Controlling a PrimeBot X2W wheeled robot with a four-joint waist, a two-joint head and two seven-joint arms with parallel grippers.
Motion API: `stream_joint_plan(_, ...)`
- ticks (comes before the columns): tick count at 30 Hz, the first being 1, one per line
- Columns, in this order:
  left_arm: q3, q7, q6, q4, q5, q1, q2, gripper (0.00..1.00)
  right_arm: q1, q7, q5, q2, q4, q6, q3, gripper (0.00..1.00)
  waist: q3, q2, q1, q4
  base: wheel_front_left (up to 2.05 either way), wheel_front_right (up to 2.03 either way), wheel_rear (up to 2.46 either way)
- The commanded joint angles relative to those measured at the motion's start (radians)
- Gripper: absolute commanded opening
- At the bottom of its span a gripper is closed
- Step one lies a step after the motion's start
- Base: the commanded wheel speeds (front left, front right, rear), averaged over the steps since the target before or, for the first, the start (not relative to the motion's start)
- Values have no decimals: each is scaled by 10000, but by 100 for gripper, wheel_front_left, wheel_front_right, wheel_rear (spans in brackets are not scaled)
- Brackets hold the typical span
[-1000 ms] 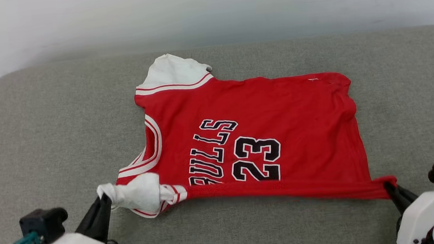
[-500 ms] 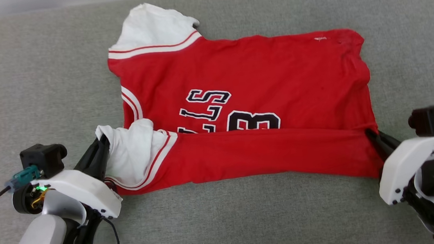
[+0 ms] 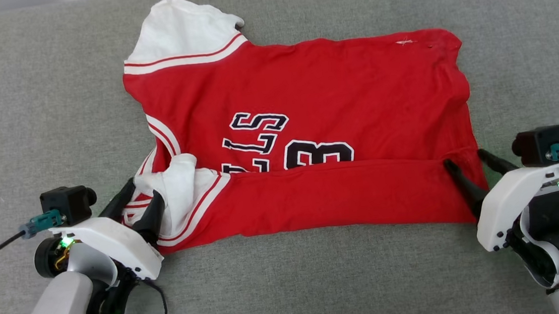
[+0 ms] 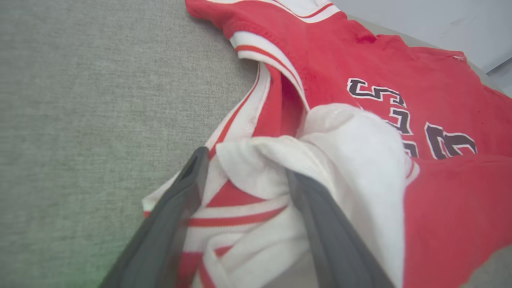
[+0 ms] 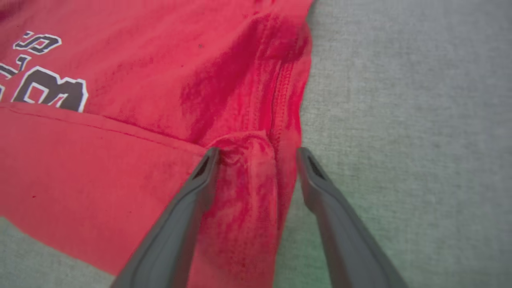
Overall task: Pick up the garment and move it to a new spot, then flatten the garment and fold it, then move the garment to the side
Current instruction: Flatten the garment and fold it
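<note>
Where the garment (image 3: 305,99) comes nearest the robot, both hands sit at its near corners on the grey fabric worktop (image 3: 291,287). At the garment's near left corner the left hand (image 3: 139,202) has its two dark fingers spread and clamped on nothing. The bunched white sleeve (image 3: 181,186) lies between them and drapes over one finger, as the left wrist view shows. At the garment's near right corner the right hand (image 3: 464,157) is likewise parted and grips nothing. A puckered bit of red hem (image 5: 248,160) lies between its fingertips, one finger over the cloth, the other just off the garment's right edge. Between the two corners, a band of red cloth (image 3: 338,197) along the garment's near edge is folded over onto its front, covering the lower part of the black, white-edged lettering (image 3: 259,123) and numbers (image 3: 317,153). Beyond the fold the red body lies mostly flat, rumpled along its right edge. At the garment's far left corner the second white sleeve (image 3: 177,34) lies spread on the worktop
</note>
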Motion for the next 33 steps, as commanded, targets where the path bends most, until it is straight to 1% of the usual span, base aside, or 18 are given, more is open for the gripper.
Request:
stream_joint_plan(1, 39, -67, 61, 70, -31, 31, 27, 100, -21, -167, 29, -63, 31, -8, -13, 100, -98, 0, -1, 15, 0, 0, 0)
stream_joint_plan(4, 183, -142, 174, 36, -14, 125, 246, 100, -158, -1041, 89, -76, -166, -7, -72, 100, -335, 0, -1, -4, 0, 0, 0)
stream_joint_plan(6, 284, -59, 355, -173, -9, 239, 388, 100, -173, -1648, 59, -103, -343, -7, -143, 100, -558, 0, -1, -13, 0, 0, 0)
stream_joint_plan(9, 444, 293, 662, -551, -59, 486, 813, 100, 42, -2324, -30, -60, -625, -7, -280, 100, -924, 0, -1, -16, 0, 0, 0)
stream_joint_plan(10, 489, 749, 791, -906, -153, 679, 1124, 100, 214, -2600, -119, 4, -831, -8, -372, 100, -1136, 0, -1, -26, 0, 0, 0)
stream_joint_plan(12, 431, 1486, 896, -1334, -262, 899, 1524, 100, 417, -2672, -146, 97, -1004, -7, -419, 100, -1314, 0, -1, -39, 0, 0, 0)
stream_joint_plan(16, 485, 3050, 1061, -2334, -872, 1381, 2203, 100, 786, -2552, -227, 259, -1330, -7, -444, 100, -1456, 0, -1, -130, 0, 0, 0)
stream_joint_plan(19, 460, 4107, 1276, -2970, -1315, 1816, 2587, 100, 940, -2423, -268, 425, -1512, -7, -432, 100, -1400, 0, -1, -261, 0, 0, 0)
stream_joint_plan(24, 535, 4986, 1541, -3535, -1917, 2182, 2798, 100, 964, -2347, -282, 664, -1603, -7, -435, 100, -1007, 0, -1, -525, 0, 0, 0)
stream_joint_plan(26, 528, 5226, 1535, -3536, -2133, 2259, 2800, 100, 885, -2333, -318, 687, -1616, -8, -398, 100, -809, 0, -1, -650, 0, 0, 0)
stream_joint_plan(30, 637, 5368, 1501, -3357, -2348, 2074, 2833, 100, 722, -2421, -361, 682, -1710, -7, -394, 100, -411, 0, -1, -859, 0, 0, 0)
stream_joint_plan(33, 514, 5648, 1441, -3075, -2506, 2006, 2775, 100, 640, -2504, -375, 678, -1780, -7, -404, 100, -211, 0, -1, -978, 0, 0, 0)
